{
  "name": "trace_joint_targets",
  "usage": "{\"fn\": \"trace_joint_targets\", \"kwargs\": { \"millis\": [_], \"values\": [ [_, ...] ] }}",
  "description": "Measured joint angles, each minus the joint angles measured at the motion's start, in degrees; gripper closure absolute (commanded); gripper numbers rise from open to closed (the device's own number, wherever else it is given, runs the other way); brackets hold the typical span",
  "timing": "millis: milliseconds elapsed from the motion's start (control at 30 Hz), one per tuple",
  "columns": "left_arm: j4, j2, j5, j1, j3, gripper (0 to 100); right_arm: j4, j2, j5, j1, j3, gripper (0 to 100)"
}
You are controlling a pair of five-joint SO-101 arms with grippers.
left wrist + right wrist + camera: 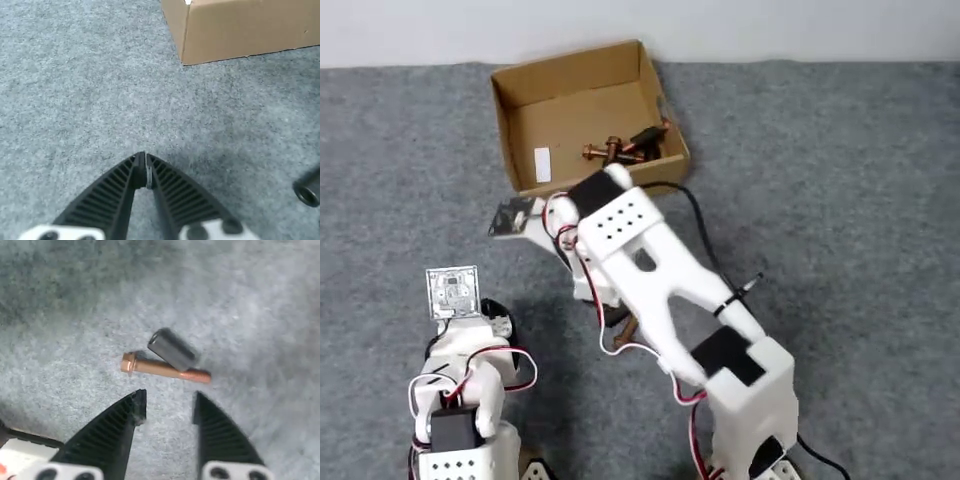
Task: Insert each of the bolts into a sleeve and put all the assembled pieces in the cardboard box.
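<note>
high view: shows a few assembled pieces [625, 150] already lying in the cardboard box [520, 100], so judged partly done. right wrist view: shows one bolt [165, 370] and one sleeve [172, 350] loose on the grey carpet [75, 290], touching side by side but not joined, with right gripper [167, 402] partly open and empty just short of them. leaves at least this pair to mate and box; left gripper [145, 170] pinched closed on nothing, low over carpet near the box.

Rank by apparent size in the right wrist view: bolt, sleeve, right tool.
Largest: right tool, though it sits nearest the camera, so that is unsure.
Next: bolt, longer than the sleeve.
Smallest: sleeve, shorter but thicker than the bolt.
</note>
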Motion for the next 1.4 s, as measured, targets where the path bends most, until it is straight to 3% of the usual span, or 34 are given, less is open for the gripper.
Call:
{"fn": "trace_joint_targets", "kwargs": {
  "millis": [233,833,1200,1400],
  "values": [
    [0.0,0.0,0.0,0.0,0.0,99,0.0,6.3,4.0,-0.1,0.0,83.1],
    [-0.6,0.0,0.0,0.0,0.0,99,-9.2,18.6,4.0,1.1,-0.3,83.5],
    [-0.6,0.0,0.0,0.0,0.0,99,-11.3,19.7,4.0,1.4,-2.6,98.8],
    [-0.6,0.0,0.0,0.0,0.0,99,-11.6,20.0,4.0,0.9,-6.2,98.9]
  ]
}}
